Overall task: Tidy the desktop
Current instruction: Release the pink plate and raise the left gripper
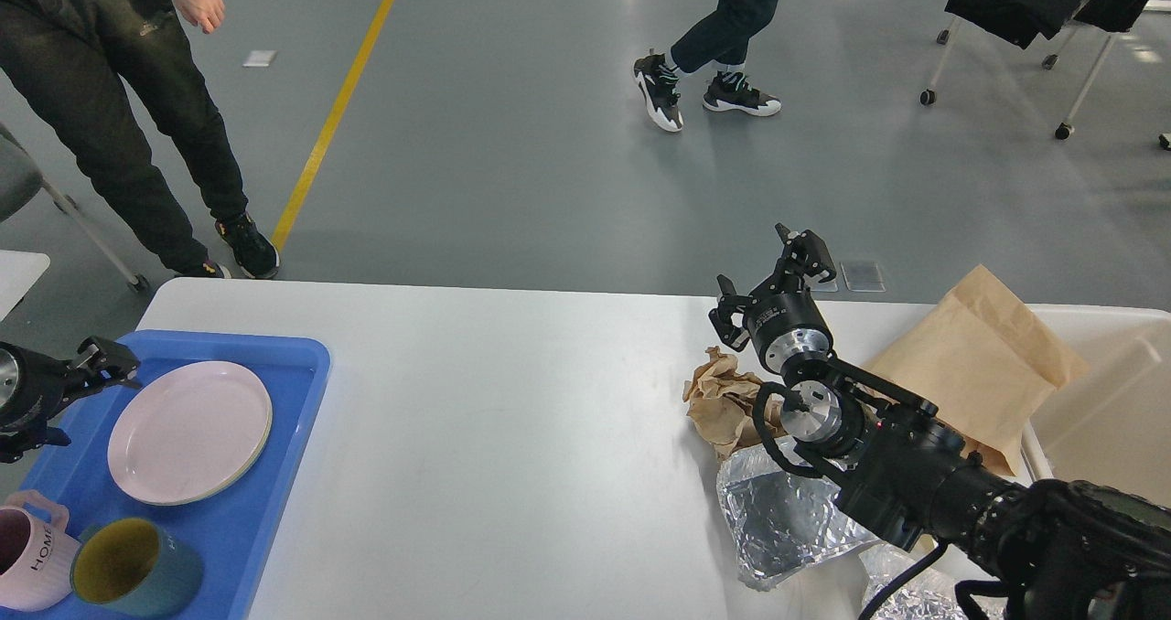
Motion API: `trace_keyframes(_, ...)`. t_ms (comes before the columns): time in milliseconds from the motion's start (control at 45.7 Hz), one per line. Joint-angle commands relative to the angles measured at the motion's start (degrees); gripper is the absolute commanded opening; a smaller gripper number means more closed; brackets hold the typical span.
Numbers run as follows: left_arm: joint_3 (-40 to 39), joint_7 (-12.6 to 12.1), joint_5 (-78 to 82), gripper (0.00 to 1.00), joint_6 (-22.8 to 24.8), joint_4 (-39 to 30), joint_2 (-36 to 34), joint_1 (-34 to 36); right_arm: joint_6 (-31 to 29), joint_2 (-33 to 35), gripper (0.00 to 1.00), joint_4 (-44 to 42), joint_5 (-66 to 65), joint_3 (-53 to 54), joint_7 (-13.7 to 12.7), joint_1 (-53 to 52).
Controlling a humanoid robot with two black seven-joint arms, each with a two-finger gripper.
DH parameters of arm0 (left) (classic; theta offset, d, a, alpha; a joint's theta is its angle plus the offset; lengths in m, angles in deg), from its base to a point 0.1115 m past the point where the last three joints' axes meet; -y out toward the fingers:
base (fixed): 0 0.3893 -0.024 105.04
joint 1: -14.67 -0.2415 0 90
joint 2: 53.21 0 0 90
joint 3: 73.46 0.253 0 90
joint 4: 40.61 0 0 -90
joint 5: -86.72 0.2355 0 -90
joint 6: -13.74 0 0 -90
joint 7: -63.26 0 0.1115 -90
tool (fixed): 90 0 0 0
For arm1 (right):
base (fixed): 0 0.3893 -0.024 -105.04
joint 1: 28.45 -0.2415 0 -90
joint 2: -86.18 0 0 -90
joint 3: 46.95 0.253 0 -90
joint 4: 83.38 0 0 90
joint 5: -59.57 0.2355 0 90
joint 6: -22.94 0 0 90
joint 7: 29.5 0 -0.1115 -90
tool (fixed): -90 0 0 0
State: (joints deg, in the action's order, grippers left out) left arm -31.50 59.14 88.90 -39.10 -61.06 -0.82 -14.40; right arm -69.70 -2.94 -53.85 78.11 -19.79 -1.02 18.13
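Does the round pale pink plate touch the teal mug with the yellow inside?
Apart. The head view shows a strip of blue tray floor between the plate and the mug.

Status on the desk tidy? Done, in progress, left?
In progress: plate and two mugs sit in the blue tray. In hand: nothing; right gripper open above crumpled brown paper. Left: that paper, foil, brown bag still on the desktop.
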Motion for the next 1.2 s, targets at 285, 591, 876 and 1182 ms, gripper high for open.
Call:
trace_keyframes(285, -16.62, 0.79, -0.25, 0.96, -2.18, 1.02, -0.18, 4.29, 0.00, 0.00, 1.00, 0.00, 0.00, 0.00, 0.00, 0.00)
trace_keyframes(591, -49.49, 0.70, -0.16, 0.96, -12.02, 3.75, 3.95, -2.21, 0.00, 0.00, 1.00, 0.00, 0.00, 0.00, 0.00, 0.00)
trace_keyframes(876, -79.64, 0.61, -0.16, 0.96, -12.73, 4.98, 10.27, -5.82, 0.00, 0.00, 1.00, 0.00, 0.00, 0.00, 0.00, 0.00)
trace_keyframes(1182, -95.64, 0.61, -6.65, 0.96, -13.96, 7.44, 18.53, -6.70, 0.00, 0.00, 1.00, 0.00, 0.00, -0.09, 0.00, 0.00)
